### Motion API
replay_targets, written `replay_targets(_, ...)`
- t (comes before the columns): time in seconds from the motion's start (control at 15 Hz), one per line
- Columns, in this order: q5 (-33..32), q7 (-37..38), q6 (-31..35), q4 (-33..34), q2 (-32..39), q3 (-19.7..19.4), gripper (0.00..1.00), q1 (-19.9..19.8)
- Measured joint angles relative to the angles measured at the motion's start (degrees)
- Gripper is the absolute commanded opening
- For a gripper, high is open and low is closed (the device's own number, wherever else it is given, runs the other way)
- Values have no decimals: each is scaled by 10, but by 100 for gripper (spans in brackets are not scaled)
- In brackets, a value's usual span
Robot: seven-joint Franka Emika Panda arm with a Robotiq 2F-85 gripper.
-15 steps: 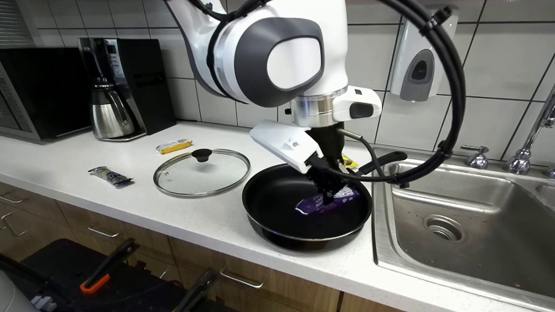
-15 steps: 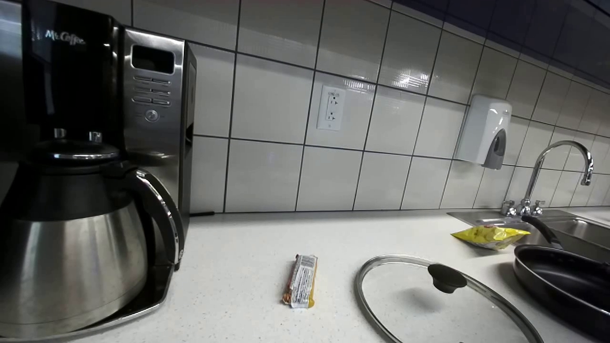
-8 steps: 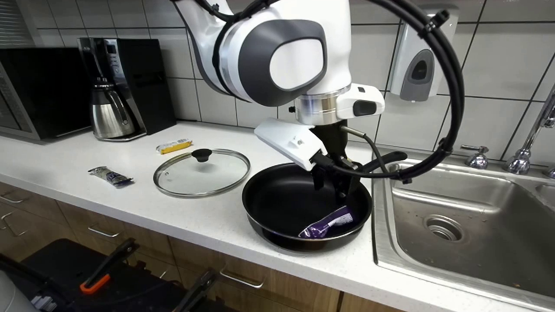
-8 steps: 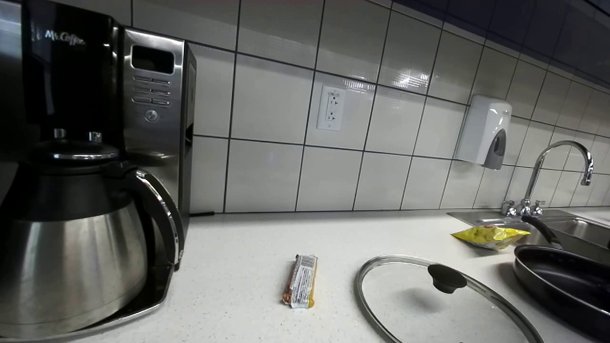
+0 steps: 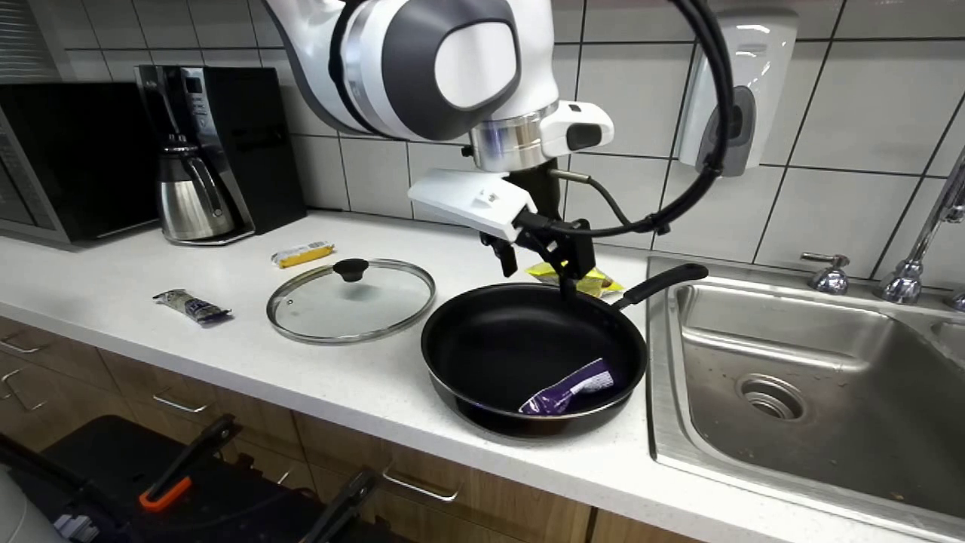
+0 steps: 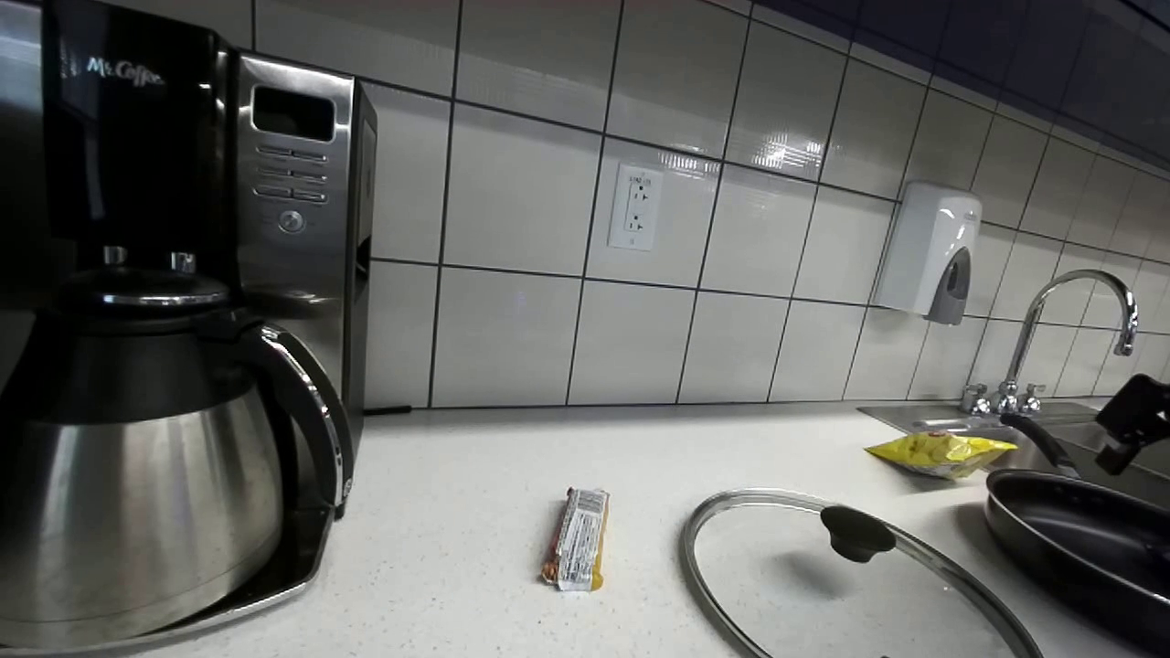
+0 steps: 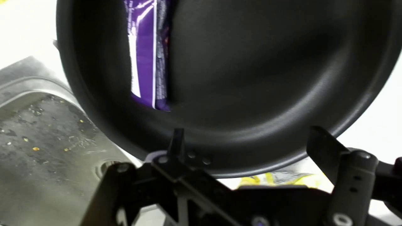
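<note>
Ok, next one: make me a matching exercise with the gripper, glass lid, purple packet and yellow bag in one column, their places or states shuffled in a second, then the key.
Things
1. gripper
2. glass lid
3. purple packet
4. yellow bag

Places and states
a. lying inside the pan
b. on the counter, near the pan's handle
c. open, holding nothing
d. see-through, with a black knob

Pairs: 1-c, 2-d, 3-a, 4-b
</note>
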Motion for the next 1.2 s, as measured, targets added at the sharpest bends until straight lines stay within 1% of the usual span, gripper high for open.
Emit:
replay_targets(0.13,21,-21,-7,-1,-11,16,100,22)
replay_targets(0.27,63,-59,-16,-1,-20,31,100,53)
replay_targets(0.53,181,-177,-35,7,-26,45,100,135)
replay_targets(0.73,234,-241,-67,26,-25,51,100,185)
replay_targets(0.8,237,-242,-69,28,-25,55,100,189)
replay_targets(1.2,237,-241,-68,26,-22,57,100,180)
